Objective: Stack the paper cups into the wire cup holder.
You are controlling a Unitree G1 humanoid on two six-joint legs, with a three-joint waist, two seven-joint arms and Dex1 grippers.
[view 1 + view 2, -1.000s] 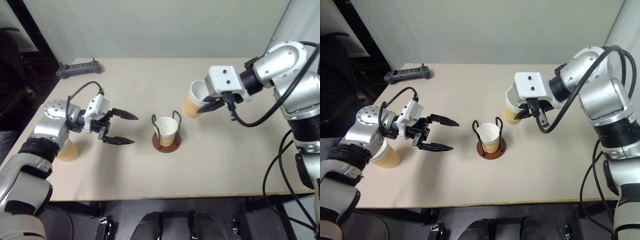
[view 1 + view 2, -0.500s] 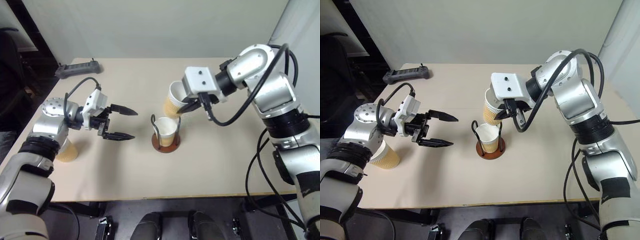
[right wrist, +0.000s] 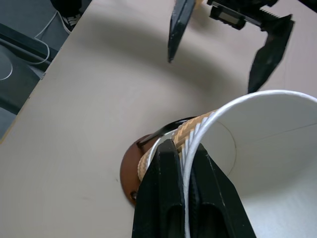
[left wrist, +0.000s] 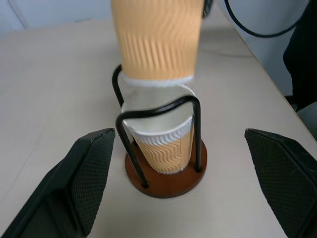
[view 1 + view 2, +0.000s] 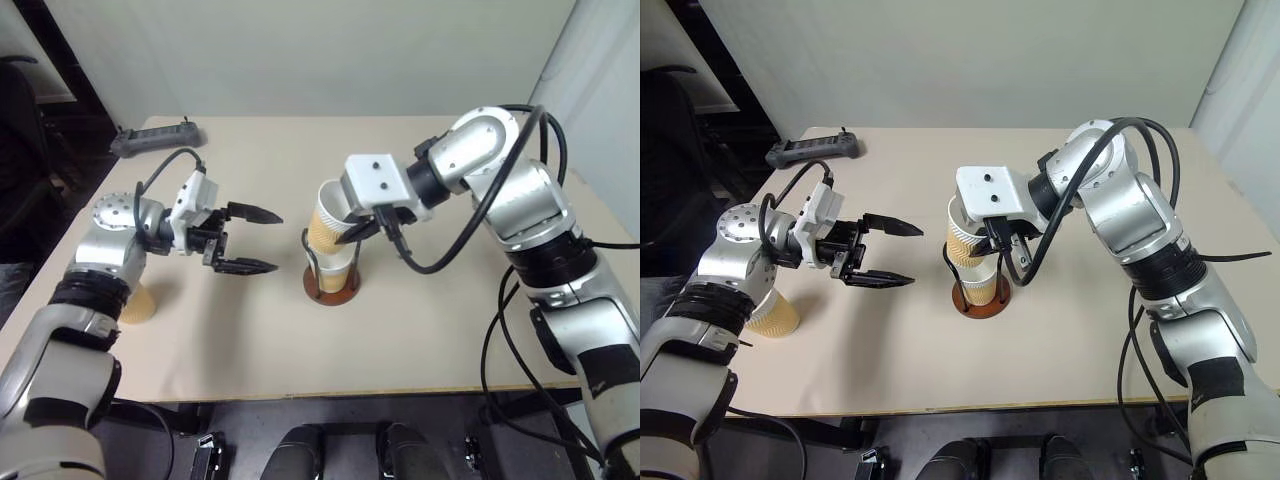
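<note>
The wire cup holder (image 5: 332, 288) stands mid-table, with one paper cup (image 4: 161, 147) upright between its black loops. A second paper cup (image 5: 326, 220) hangs tilted just above it, its bottom near the lower cup's rim. My right gripper (image 3: 177, 166) is shut on this cup's rolled rim, one finger inside and one outside. Left of the holder, my left gripper (image 5: 274, 240) is open and empty, its fingers pointing level toward the holder with a gap between. A third paper cup (image 5: 773, 312) stands at the table's left, partly hidden behind my left arm.
A dark, flat, bar-shaped device (image 5: 157, 138) lies at the table's back left corner. The table's front edge (image 5: 350, 392) runs well below the holder. Bare tabletop (image 5: 420, 330) spreads to the right of the holder.
My right arm has carried its cup leftward and slightly down, from right of the holder to just over the cup in it. The left gripper has stayed open and nearly still.
</note>
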